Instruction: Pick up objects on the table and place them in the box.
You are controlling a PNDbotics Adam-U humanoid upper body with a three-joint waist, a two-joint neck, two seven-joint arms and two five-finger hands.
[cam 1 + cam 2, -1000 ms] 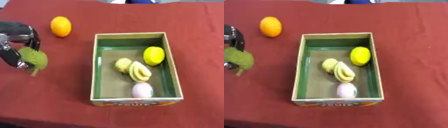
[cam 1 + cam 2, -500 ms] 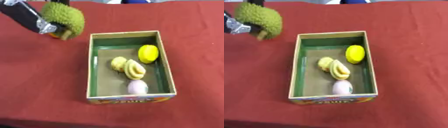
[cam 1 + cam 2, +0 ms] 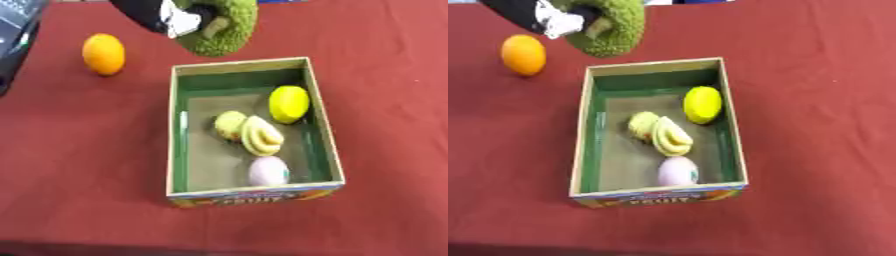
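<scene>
My left hand comes in from the top left, its fingers curled round a bumpy green fruit. The fruit hangs in the air just beyond the far left corner of the open box. Inside the box lie a yellow lemon, a pale yellow-green fruit, a banana-like piece and a pale pink egg-shaped thing. An orange rests on the red cloth to the left of the box. My right hand shows in neither view.
A red cloth covers the table. A dark object lies along the upper left edge of the left eye view. Blurred things show at the far edge.
My left hand has carried the green fruit up and to the right, from the table's left side to just behind the box's far left corner. The orange is uncovered again.
</scene>
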